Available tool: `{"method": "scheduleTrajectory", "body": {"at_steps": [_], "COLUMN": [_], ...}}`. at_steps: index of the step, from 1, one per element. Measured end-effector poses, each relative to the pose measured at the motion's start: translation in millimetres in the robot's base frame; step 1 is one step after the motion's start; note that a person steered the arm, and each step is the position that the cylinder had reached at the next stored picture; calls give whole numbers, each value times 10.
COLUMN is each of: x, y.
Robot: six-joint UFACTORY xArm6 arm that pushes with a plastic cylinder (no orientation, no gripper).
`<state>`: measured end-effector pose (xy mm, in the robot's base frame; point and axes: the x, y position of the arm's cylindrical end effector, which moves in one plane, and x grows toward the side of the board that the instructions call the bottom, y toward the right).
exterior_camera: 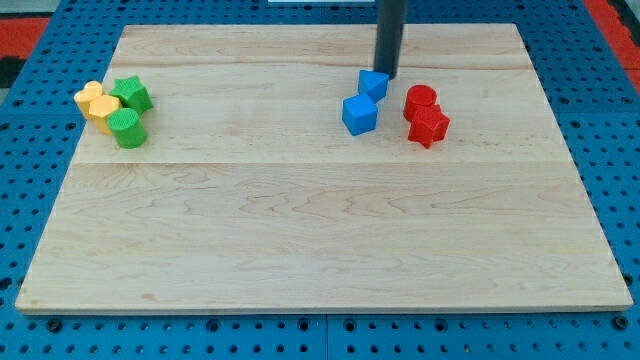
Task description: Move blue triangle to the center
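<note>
At the view's left edge of the pale wooden board (pixel 320 220), near its top corner, a tight cluster of four small blocks: a yellow block (pixel 89 97) of rounded, lobed shape at the far left, a second yellow block (pixel 104 112) touching it just below and to the right, a green star-like block (pixel 131 94) at the cluster's upper right, and a green cylinder (pixel 127 129) at its lower right, all pressed together. Well apart from these, right of the board's middle and toward the view's top, two blue blocks touching each other: a larger blue cube-like block (pixel 360 114) lower and to the left, and a smaller blue block (pixel 374 84) above and to the right, its shape hard to settle from this angle, possibly the triangle named in the task. Directly at that smaller blue block's upper right edge, my tip (pixel 386 76), the lower end of a straight dark rod (pixel 390 35) coming down from the view's top; touching or just beside the block, contact not certain. No claw on this arm, only the plain rod, so nothing to be called wide, narrow or holding. Just to the right, near but apart from the blue pair, two red blocks in contact: a red cylinder (pixel 420 100) above and a red star-like block (pixel 429 126) below. Around the board, a blue perforated table surface (pixel 320 340). No brand, label or legible writing anywhere.
</note>
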<state>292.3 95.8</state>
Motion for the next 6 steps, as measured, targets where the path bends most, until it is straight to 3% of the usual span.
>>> {"method": "scheduleTrajectory", "body": {"at_steps": [1,2,6], "x": [0,13,501], "y": [242,109,-1007]}}
